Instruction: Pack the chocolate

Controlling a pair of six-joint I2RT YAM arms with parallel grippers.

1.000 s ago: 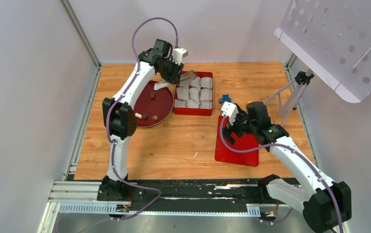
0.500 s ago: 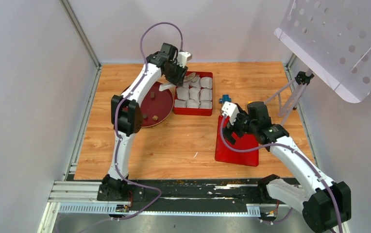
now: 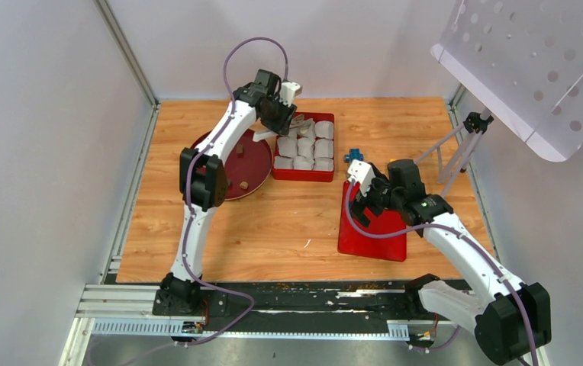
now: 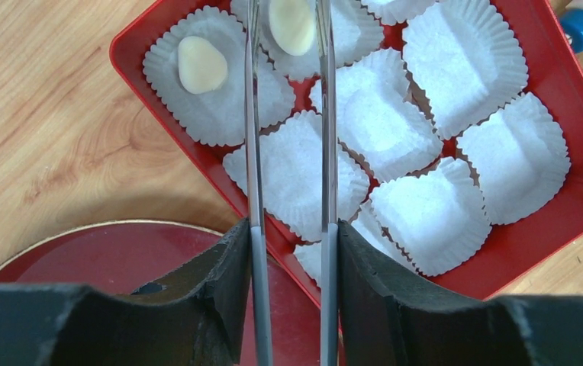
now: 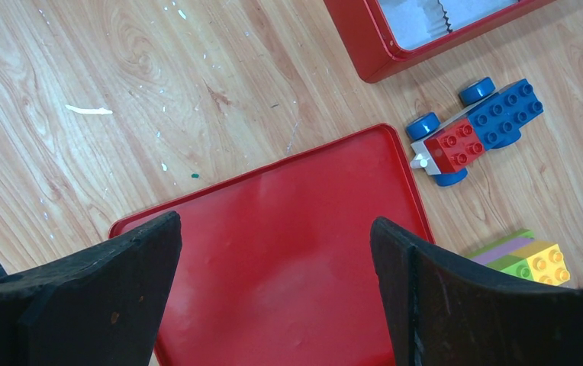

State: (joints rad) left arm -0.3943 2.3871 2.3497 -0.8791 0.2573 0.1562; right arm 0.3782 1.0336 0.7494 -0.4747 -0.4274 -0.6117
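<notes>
My left gripper is shut on metal tongs, whose two arms reach over the far-left corner of the red box. The box is lined with white paper cups. A pale chocolate lies between the tong tips over one cup, with a small gap on its left. Another pale chocolate sits in the neighbouring cup. Several small chocolates remain on the dark red plate. My right gripper hangs open over the flat red lid, holding nothing.
A blue and red toy car and a green-yellow block lie just past the lid. At the right stand a tripod and a white perforated panel. Metal frame posts border the wooden table.
My left arm came down over the box's far-left corner, carrying the tongs. The tong arms have spread a little. The right arm has not moved.
</notes>
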